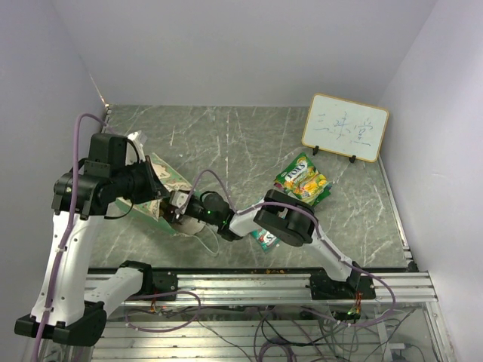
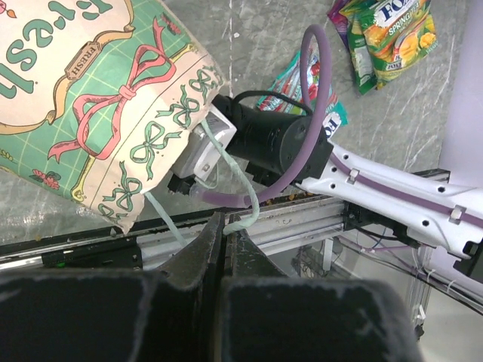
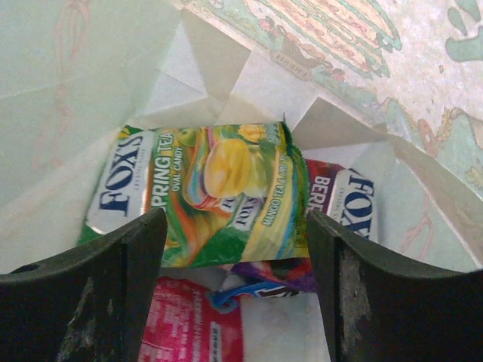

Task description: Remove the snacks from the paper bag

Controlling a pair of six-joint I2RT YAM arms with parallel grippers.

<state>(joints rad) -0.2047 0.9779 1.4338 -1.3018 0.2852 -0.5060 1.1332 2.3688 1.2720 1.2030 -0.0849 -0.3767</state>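
The mint-green paper bag (image 1: 155, 188) lies tipped on its side at the left, its mouth facing the right arm. My left gripper (image 2: 224, 225) is shut on the bag's thin string handle (image 2: 240, 192). My right gripper (image 3: 234, 220) is inside the bag (image 3: 68, 113), open. A green-yellow snack packet (image 3: 219, 192) lies between its fingers, and neither finger presses on it. Beside and beneath that packet lie a red berry packet (image 3: 343, 200), a purple one (image 3: 275, 275) and a pink one (image 3: 189, 324). Outside the bag, a green-yellow packet (image 1: 304, 179) and another packet (image 1: 264, 238) lie on the table.
A white framed whiteboard (image 1: 346, 127) stands at the back right. The right arm (image 1: 283, 219) stretches across the table's front towards the bag. The metal rail (image 1: 256, 285) runs along the near edge. Grey walls close in both sides.
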